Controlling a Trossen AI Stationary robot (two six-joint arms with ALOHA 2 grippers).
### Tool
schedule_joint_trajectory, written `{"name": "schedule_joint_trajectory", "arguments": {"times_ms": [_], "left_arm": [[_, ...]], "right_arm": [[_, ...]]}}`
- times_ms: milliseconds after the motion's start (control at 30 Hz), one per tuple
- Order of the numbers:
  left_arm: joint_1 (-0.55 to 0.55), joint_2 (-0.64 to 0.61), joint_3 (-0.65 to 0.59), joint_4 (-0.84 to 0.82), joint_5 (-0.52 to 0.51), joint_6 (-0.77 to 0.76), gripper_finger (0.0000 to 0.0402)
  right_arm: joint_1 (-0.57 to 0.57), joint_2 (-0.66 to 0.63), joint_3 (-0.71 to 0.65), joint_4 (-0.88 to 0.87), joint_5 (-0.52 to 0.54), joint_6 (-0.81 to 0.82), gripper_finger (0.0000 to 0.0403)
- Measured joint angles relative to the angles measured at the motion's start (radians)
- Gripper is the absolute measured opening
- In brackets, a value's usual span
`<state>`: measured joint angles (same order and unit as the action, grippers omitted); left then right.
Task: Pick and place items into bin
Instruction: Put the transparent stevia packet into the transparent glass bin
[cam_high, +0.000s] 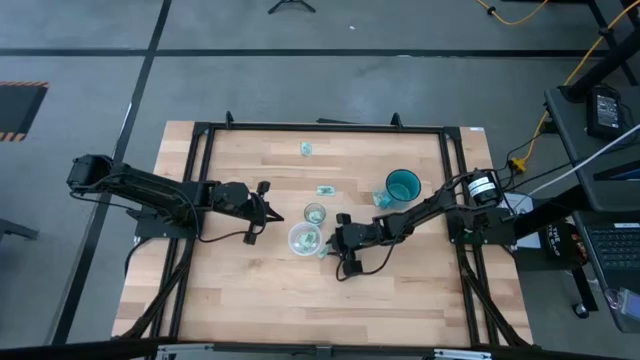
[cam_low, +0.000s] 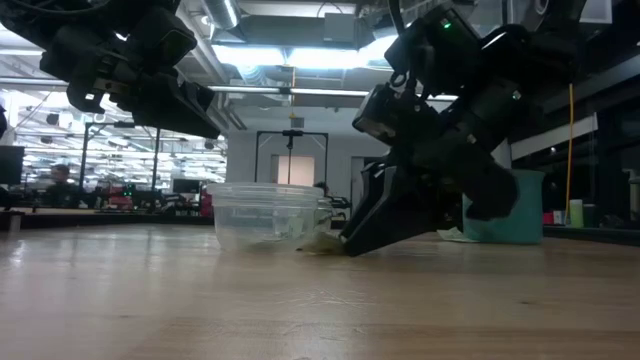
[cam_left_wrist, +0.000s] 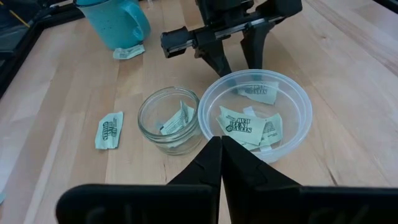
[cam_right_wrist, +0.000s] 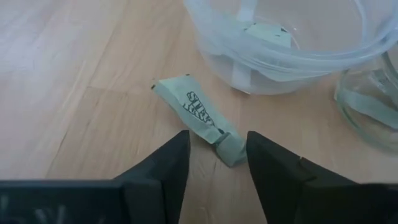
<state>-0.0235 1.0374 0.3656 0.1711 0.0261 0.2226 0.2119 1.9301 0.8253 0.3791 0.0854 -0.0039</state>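
Observation:
The bin, a clear round plastic tub, stands mid-table with several teal-and-white packets lying in it. One packet lies flat on the wood just beside the tub. My right gripper is open and slants down, one finger on each side of this packet's near end. More packets lie loose: one beside a glass jar, one by the teal mug, one near the far edge. My left gripper waits shut above the table, left of the tub. My right gripper has the loose packet's crumpled near end between its open fingers, which slant down from the table's right side. That end lies close against one fingertip; whether it touches, I cannot tell. The packet lies flat on the wood.
A small glass jar with a packet inside stands against the tub's far side. The teal mug stands behind the right arm. A black frame runs along the table's left, right and far sides. Bare wood lies toward the near edge.

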Motion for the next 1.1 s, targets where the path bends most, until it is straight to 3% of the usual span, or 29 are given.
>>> {"name": "schedule_joint_trajectory", "arguments": {"times_ms": [433, 733, 933, 1100], "left_arm": [[0.0, 0.0, 0.0, 0.0, 0.0, 0.0, 0.0005], [0.0, 0.0, 0.0, 0.0, 0.0, 0.0, 0.0004], [0.0, 0.0, 0.0, -0.019, -0.002, -0.002, 0.0002], [0.0, 0.0, 0.0, -0.032, -0.007, -0.001, 0.0004]], "right_arm": [[0.0, -0.001, 0.002, -0.034, -0.008, -0.002, 0.001], [-0.004, -0.024, -0.001, -0.076, -0.043, -0.002, 0.0004], [-0.014, -0.13, -0.004, -0.256, -0.052, 0.014, 0.0002], [-0.018, -0.22, -0.004, -0.332, 0.005, 0.018, 0.0001]]}}
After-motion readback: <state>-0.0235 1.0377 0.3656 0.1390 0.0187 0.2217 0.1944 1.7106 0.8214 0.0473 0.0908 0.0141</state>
